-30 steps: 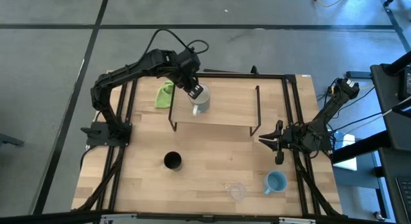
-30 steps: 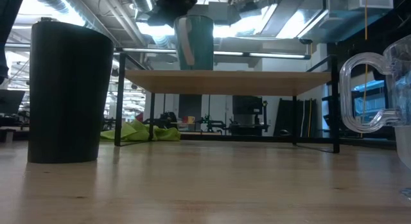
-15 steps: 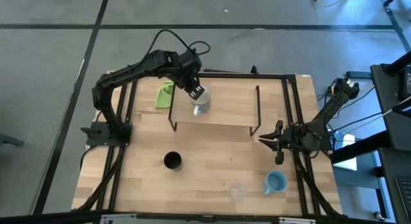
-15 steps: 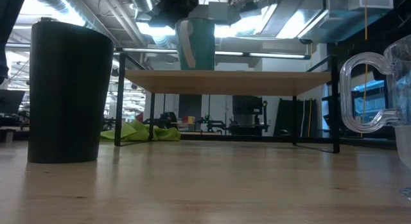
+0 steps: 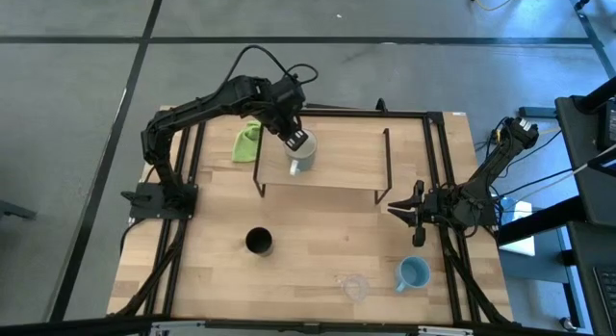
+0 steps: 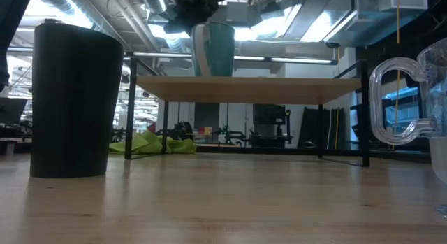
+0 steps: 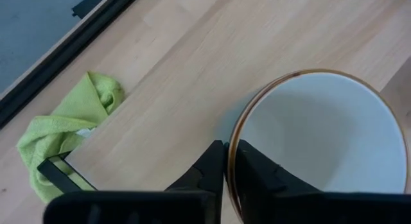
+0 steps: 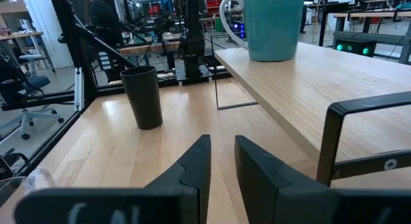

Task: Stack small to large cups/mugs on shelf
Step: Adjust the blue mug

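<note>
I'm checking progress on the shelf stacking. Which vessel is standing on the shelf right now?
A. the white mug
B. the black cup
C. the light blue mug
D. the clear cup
A: the white mug stands on the shelf with the left gripper at its rim, while the black cup, the light blue mug and the clear cup all sit on the table in front of the shelf.

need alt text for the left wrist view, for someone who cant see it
Seen from above, a white mug with a thin brown rim stands on the light-wood shelf, and the left gripper has its two dark fingers straddling the mug's wall, one outside and one inside. A crumpled green cloth lies on the table past the shelf's edge.
</note>
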{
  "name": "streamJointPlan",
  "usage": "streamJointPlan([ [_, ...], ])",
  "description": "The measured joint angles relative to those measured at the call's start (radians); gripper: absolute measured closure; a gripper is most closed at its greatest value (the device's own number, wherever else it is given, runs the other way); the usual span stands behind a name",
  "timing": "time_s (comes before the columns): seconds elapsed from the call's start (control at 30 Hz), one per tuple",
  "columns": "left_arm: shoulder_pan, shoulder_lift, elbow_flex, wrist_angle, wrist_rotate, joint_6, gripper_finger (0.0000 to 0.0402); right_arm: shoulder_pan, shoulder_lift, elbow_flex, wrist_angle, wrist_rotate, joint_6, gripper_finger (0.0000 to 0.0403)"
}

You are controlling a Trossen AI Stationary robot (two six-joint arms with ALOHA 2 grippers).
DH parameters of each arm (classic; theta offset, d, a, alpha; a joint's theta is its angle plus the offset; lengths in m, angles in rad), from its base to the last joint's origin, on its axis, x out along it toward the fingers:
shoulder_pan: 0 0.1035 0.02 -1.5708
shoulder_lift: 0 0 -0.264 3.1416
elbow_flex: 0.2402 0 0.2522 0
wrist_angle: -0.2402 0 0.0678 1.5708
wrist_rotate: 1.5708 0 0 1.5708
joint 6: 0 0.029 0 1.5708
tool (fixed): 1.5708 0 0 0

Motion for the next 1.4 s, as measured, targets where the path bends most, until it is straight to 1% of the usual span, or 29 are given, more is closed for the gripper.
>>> streamJointPlan([
  [0.17,0.000,0.001,0.020,0.006,0.009,0.000,0.0352,0.000,0.000,0.000,0.000,0.000,0.000,0.0331],
  [0.3,0.000,0.001,0.043,0.006,0.009,0.000,0.0343,0.000,0.000,0.000,0.000,0.000,0.001,0.0331],
  [0.63,0.000,-0.003,0.044,-0.046,-0.002,0.000,0.0349,0.000,0.000,0.000,0.000,0.000,0.002,0.0331],
  [0.9,-0.017,-0.080,0.046,-0.082,-0.050,0.016,0.0344,0.000,0.000,0.000,0.000,0.000,0.000,0.0331],
  [1.03,-0.066,-0.107,0.046,-0.134,-0.070,0.013,0.0346,0.000,0.000,0.000,0.000,0.000,0.001,0.0331],
  [1.17,-0.165,-0.108,0.039,-0.190,-0.077,0.001,0.0346,0.000,0.000,0.000,0.000,0.000,0.001,0.0331],
  [1.23,-0.216,-0.109,0.016,-0.183,-0.081,0.000,0.0349,0.000,0.000,0.000,0.000,0.000,0.001,0.0331],
  [1.33,-0.263,-0.107,-0.007,-0.187,-0.102,-0.026,0.0361,0.000,0.000,0.000,0.000,0.000,0.001,0.0331],
  [1.4,-0.282,-0.108,-0.016,-0.180,-0.110,-0.026,0.0376,0.000,0.000,0.000,0.000,0.000,0.002,0.0331],
])
